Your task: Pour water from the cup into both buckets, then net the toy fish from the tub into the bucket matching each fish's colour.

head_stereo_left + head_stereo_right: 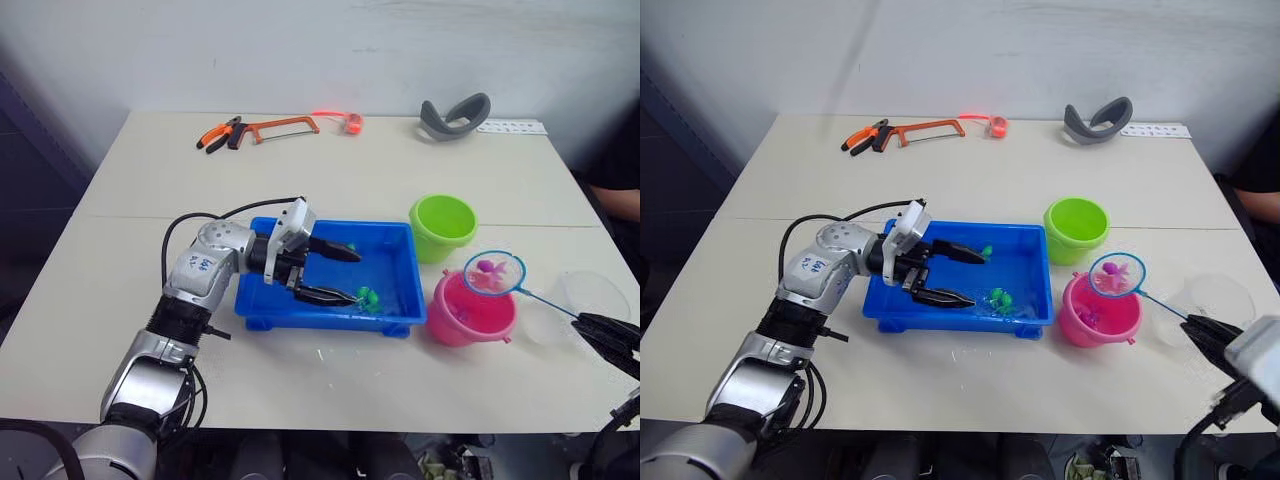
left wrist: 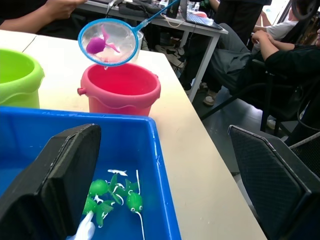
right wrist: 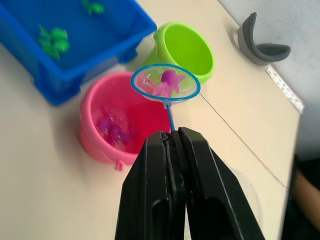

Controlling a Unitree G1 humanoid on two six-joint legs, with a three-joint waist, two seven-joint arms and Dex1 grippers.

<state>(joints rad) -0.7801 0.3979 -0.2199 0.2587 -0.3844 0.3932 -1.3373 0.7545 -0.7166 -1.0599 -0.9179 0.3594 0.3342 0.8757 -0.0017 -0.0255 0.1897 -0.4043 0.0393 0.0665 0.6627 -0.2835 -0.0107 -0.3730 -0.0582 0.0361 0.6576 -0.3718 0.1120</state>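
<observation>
over the pink bucket (image 1: 472, 310) the net (image 1: 494, 273) hangs level with one pink fish (image 3: 169, 81) in its mesh. the right end effector (image 3: 172, 137) has its fingers pressed together on the thin wire handle, well back from the hoop. a few pink fish already lie in that bucket; the green bucket (image 1: 443, 226) stands just beside it. the left end effector (image 1: 335, 274) hovers spread above the blue tub (image 1: 395, 316), pinching nothing, near a cluster of green fish (image 2: 114, 196). the cup (image 1: 592, 298) rests on the surface beyond the pink bucket.

the net looks very light, and its wire likely flexes, so a grip nearer the hoop would probably steady it. the fish is tiny and wet, likely to cling to the mesh; tipping the hoop fully over may be needed.
</observation>
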